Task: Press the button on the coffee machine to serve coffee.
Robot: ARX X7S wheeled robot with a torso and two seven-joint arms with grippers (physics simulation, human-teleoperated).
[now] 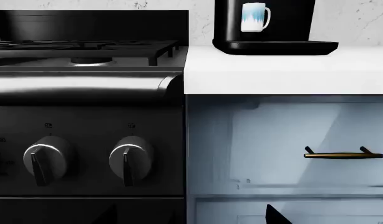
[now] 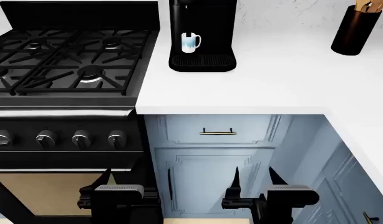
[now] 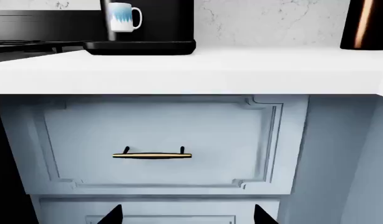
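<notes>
The coffee machine [image 2: 210, 23] is a tall black box at the back of the white counter, just right of the stove. A white-and-blue mug [image 2: 190, 42] stands on its ribbed drip tray [image 2: 202, 63]. Its buttons are out of view, and no stream of coffee shows. The machine also shows in the left wrist view [image 1: 285, 23] and the right wrist view [image 3: 166, 23]. My left gripper [image 2: 122, 179] and right gripper [image 2: 254, 177] hang low in front of the cabinets, far below the machine. Both are open and empty, as seen in the left wrist view [image 1: 195, 218] and the right wrist view [image 3: 188, 217].
A black gas stove [image 2: 67, 60] with front knobs [image 2: 79, 138] stands to the left. The white counter [image 2: 273, 84] runs right and turns a corner. A black utensil holder [image 2: 355, 29] stands at the back right. A pale blue drawer with a brass handle [image 2: 217, 133] lies below the counter.
</notes>
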